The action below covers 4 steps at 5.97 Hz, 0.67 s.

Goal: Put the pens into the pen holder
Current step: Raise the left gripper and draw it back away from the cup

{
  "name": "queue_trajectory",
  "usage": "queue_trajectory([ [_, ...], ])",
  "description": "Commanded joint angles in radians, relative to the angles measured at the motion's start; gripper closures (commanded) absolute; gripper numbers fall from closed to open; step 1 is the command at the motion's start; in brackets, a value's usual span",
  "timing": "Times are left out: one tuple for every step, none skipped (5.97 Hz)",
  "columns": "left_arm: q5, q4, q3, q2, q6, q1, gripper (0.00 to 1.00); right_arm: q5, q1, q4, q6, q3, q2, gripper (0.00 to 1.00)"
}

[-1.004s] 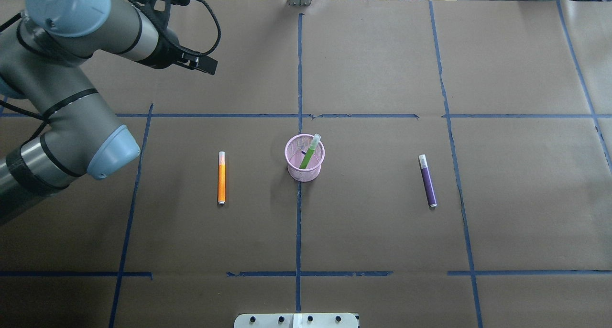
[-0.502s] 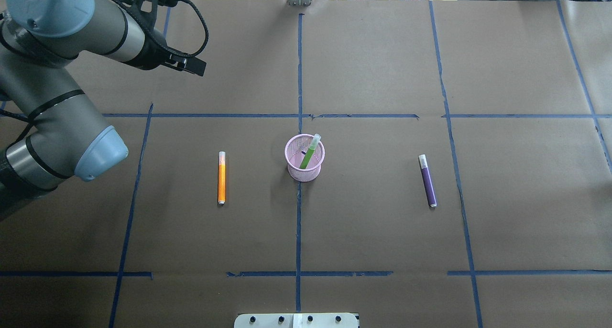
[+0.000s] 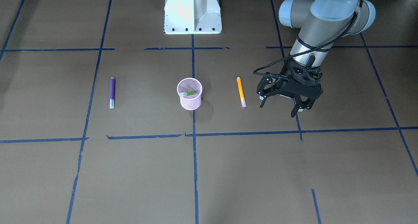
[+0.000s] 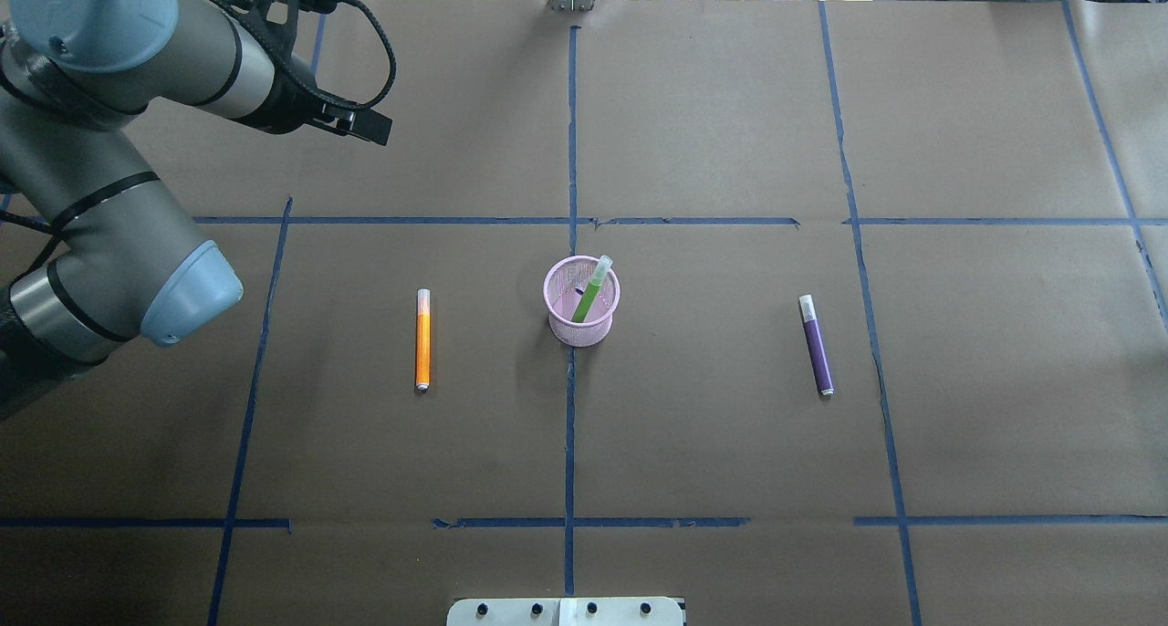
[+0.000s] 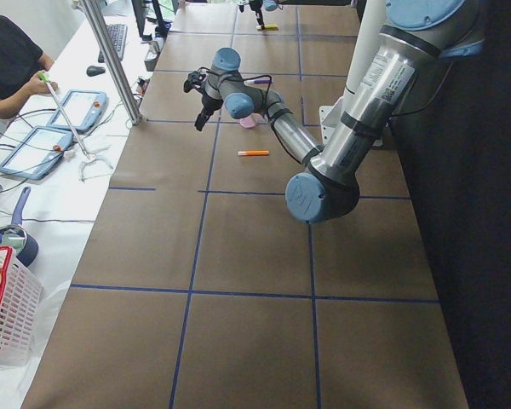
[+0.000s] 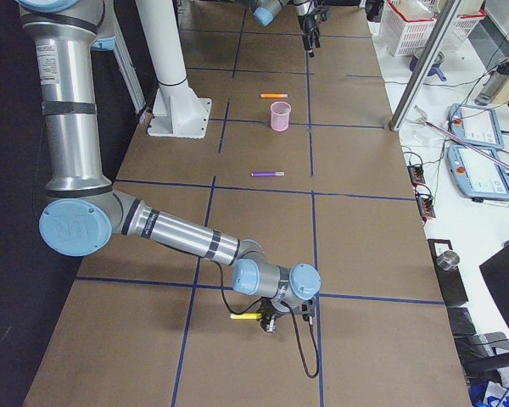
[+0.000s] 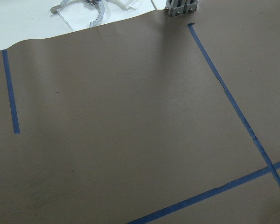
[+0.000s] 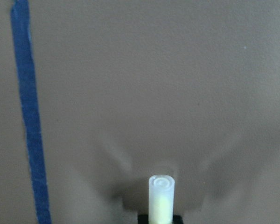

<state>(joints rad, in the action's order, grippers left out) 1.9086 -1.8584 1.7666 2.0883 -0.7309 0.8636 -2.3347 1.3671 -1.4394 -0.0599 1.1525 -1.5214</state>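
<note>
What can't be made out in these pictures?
- Right gripper: in the exterior left and right views, too small; open or shut, cannot tell.
- Yellow pen: right wrist view, bottom edge cuts it off; only one end shows.
- Left gripper: overhead view, its wrist hides the fingers; the front view shows it open.

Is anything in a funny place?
Yes. A yellow pen sits far at the end of the table, by the right end effector, away from the pink pen holder; whether it is gripped I cannot tell. The orange pen and purple pen lie flat outside it; the green pen leans inside.
</note>
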Motion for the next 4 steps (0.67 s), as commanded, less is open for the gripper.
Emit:
queue_trajectory([
  [0.004,-0.001,-0.001,-0.005,0.002,0.002,0.0,-0.011,0.0,0.005,-0.017,0.04,-0.005,1.0],
  [0.007,-0.005,-0.001,-0.019,0.011,0.011,0.0,-0.011,-0.002,0.019,-0.005,0.147,-0.013,1.0],
  [0.009,0.001,0.0,-0.046,0.119,0.04,0.0,-0.011,-0.002,0.027,0.009,0.259,-0.014,1.0],
  [0.044,0.001,0.0,-0.106,0.205,0.075,0.0,-0.009,-0.003,0.039,0.014,0.348,-0.011,1.0],
])
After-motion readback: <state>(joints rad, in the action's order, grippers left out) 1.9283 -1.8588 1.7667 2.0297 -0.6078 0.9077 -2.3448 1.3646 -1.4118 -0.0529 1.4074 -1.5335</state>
